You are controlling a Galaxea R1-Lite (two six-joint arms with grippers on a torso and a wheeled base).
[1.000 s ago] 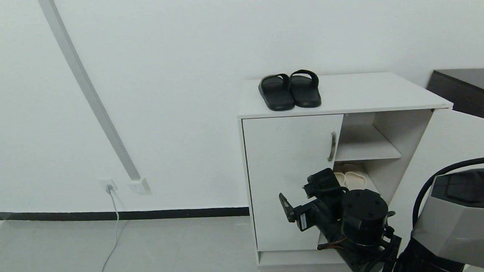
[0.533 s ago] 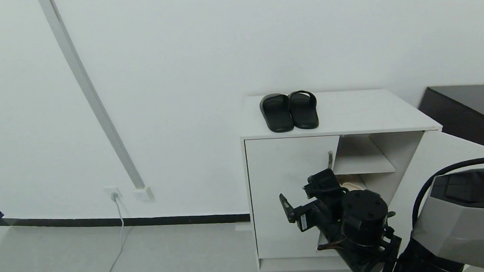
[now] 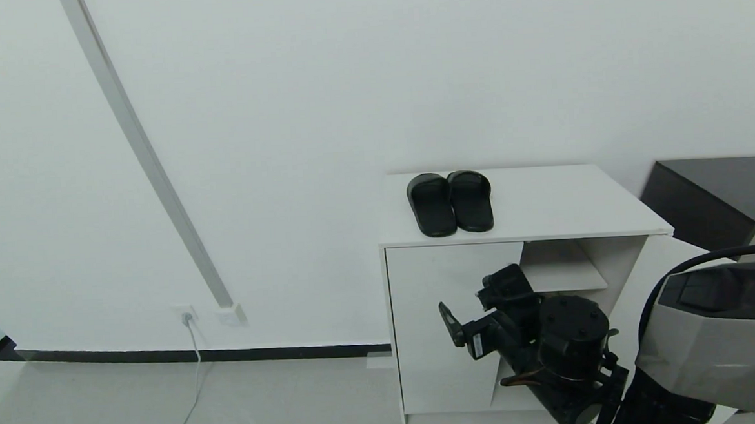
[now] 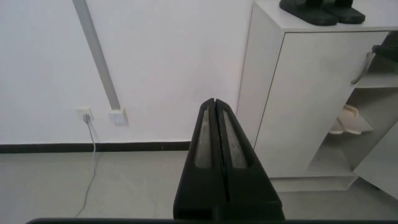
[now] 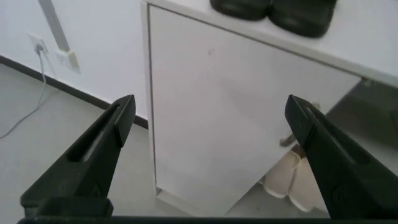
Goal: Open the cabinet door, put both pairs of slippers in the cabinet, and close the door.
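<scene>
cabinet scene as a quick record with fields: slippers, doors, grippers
black slippers: side by side on the cabinet top
pale slippers: inside, below the upper shelf
right door: open
left door: shut
left gripper: shut, empty
right gripper: open, empty, facing the left door

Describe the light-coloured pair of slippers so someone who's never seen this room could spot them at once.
Find the white cabinet against the wall; its right half stands open. Inside that open half, just under the upper shelf, the cream slippers lie side by side. They are pale and inside, unlike the black slippers on the cabinet's top.
</scene>
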